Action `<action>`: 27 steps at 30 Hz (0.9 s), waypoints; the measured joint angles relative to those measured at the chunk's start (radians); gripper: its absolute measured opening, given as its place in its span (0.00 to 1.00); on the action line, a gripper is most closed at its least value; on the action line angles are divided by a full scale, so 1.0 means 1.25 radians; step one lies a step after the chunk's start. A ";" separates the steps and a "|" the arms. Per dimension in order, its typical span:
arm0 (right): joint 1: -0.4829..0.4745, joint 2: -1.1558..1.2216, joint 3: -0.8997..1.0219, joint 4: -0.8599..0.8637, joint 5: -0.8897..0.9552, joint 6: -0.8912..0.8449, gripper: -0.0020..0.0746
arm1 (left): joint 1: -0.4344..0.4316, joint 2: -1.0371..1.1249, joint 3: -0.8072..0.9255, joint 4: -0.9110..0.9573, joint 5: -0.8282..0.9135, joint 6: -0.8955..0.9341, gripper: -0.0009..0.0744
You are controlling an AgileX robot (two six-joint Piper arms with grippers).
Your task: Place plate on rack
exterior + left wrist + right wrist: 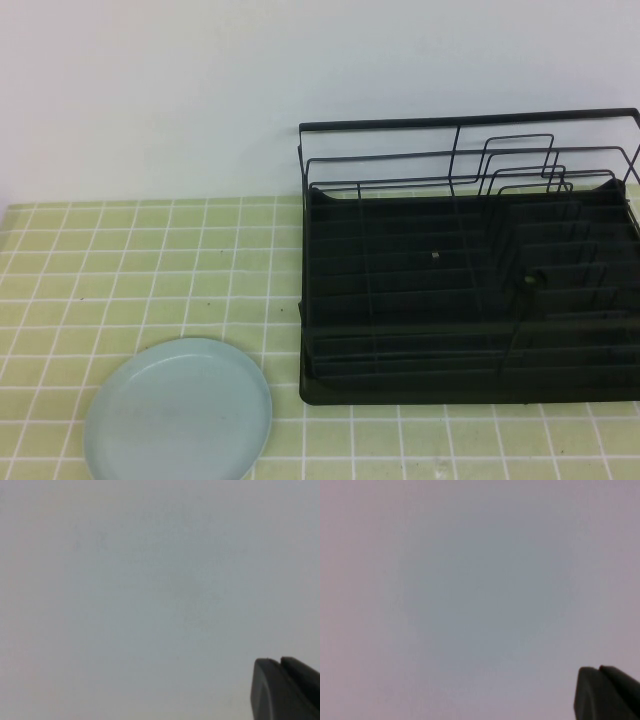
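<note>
Green-tiled counter [150, 260] with white grout, plain white wall [150, 90] behind.

Plate [178, 410]: one, pale blue, lying flat and face up on the tiles on the robot's left, at the near edge (its near rim is cut by the edge of the high view); it's round, so no long axis to call; its open face points straight up. It's not on the rack; it sits apart from it, off the rack's near-left corner, with bare tile between them.

Rack [470, 300]: one, black wire frame over a black ribbed tray, on the robot's right and set back toward the wall; long axis runs left-right across the counter; tall back rail on the wall side; the upright wire dividers are bunched in its right part, while the left part is mostly open tray. One small pale speck [435, 255] on the tray near the middle; can't tell what it is.

Grippers: two.
- left gripper [287, 685]: shows only in its own wrist view, as dark fingertips in a corner against a blank pale surface; pads pressed together, no gap between them
- right gripper [605, 692]: same story in the right wrist view; dark tips in the corner, blank pale background; fingers pressed together
</note>
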 joint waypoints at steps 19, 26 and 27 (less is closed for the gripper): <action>0.000 0.045 -0.402 0.076 0.687 0.028 0.02 | 0.000 0.000 0.000 -0.003 -0.011 -0.129 0.01; 0.000 0.214 -0.455 0.087 0.923 -0.025 0.02 | 0.000 0.000 0.000 -0.110 -0.011 -0.183 0.01; 0.000 0.231 -0.455 0.094 0.938 -0.040 0.02 | 0.000 0.000 0.000 -0.109 -0.011 -0.183 0.01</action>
